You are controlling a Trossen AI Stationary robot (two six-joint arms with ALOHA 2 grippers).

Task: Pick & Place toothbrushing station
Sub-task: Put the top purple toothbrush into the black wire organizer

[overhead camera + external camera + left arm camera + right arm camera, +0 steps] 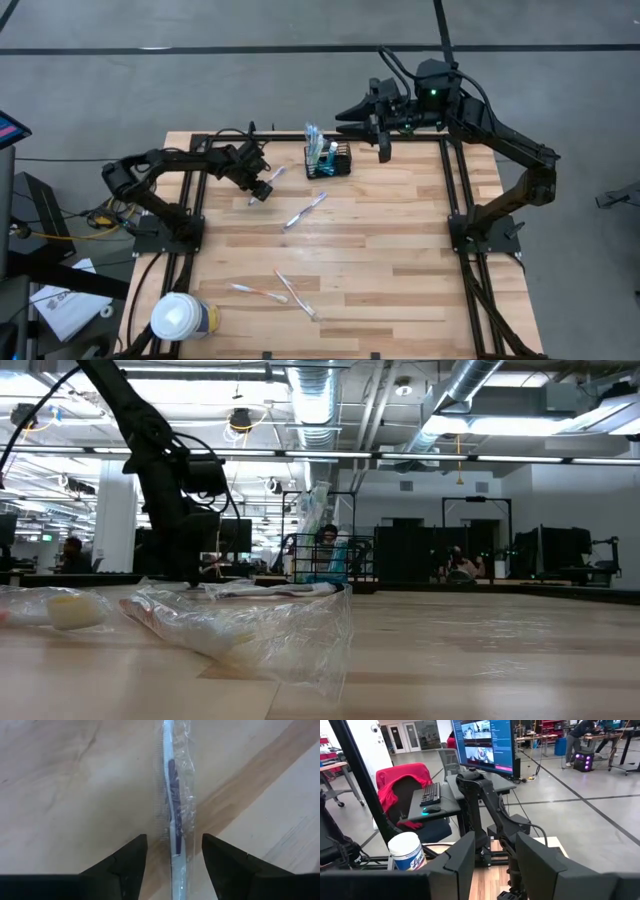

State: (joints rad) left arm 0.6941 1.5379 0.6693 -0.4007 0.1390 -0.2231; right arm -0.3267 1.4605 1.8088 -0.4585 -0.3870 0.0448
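Left gripper (172, 857) open astride a wrapped toothbrush (173, 810) near the table's (400, 260) far edge, not gripping; right gripper (384, 150) parted, empty, beside the basket (330, 160).

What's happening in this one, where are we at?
The left gripper is down over a plastic-wrapped toothbrush on the table, fingers open on either side of it, not yet closed. The black mesh basket already holds a few items. Three more wrapped toothbrushes lie loose: one mid-table and two near the front. The right gripper hangs beside the basket, holding nothing.
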